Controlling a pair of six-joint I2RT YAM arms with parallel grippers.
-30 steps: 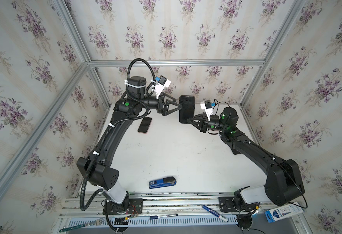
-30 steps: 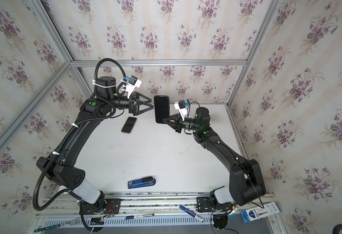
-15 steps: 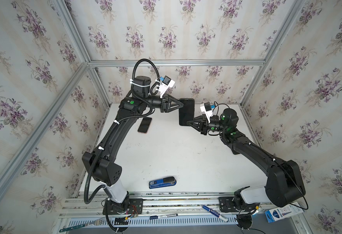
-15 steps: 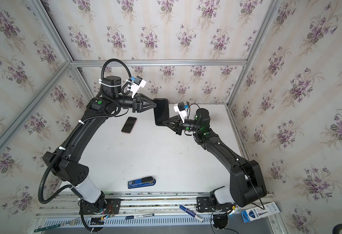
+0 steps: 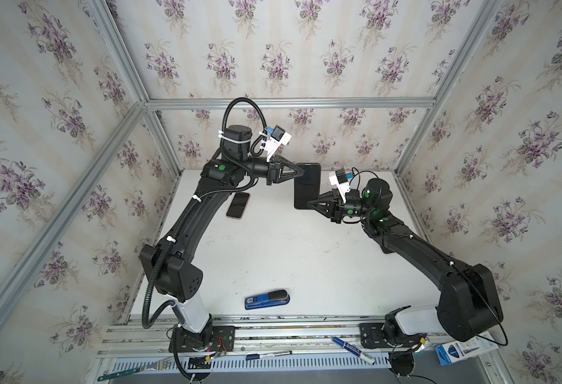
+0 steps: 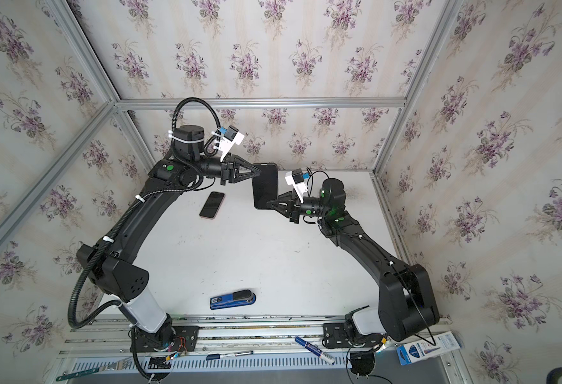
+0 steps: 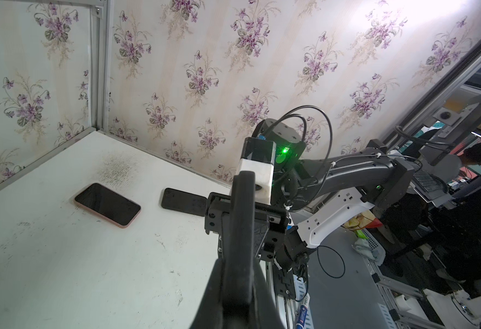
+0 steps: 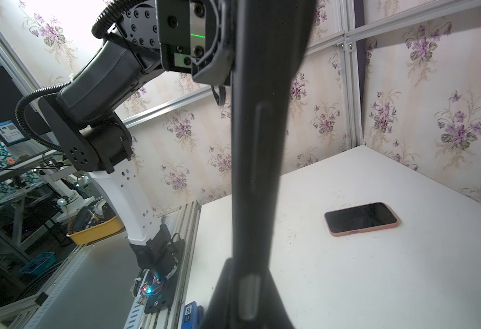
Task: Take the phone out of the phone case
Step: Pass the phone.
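Observation:
A black phone case point(image 5: 308, 186) point(image 6: 266, 188) is held upright in the air above the back of the table, gripped from both sides. Whether a phone sits inside it I cannot tell. My left gripper point(image 5: 303, 172) point(image 6: 259, 173) is shut on its upper left edge, and in the left wrist view the case's edge point(image 7: 240, 213) runs out from between that gripper's point(image 7: 238, 284) fingers. My right gripper point(image 5: 308, 202) point(image 6: 268, 201) is shut on the lower right edge; the right wrist view shows the case's side point(image 8: 258, 142) with its buttons rising from that gripper point(image 8: 248, 299).
A phone in a pink case point(image 5: 238, 205) point(image 6: 212, 204) point(image 7: 107, 204) point(image 8: 361, 218) lies face up on the white table point(image 5: 273, 252) at the back left. A dark flat thing point(image 7: 182, 202) lies at the right, under my right arm. A blue stapler point(image 5: 267, 299) sits near the front edge. Papered walls close three sides.
The left gripper moved right to the case and went from open to shut on its upper edge. The right gripper kept its hold, with the case a little lower.

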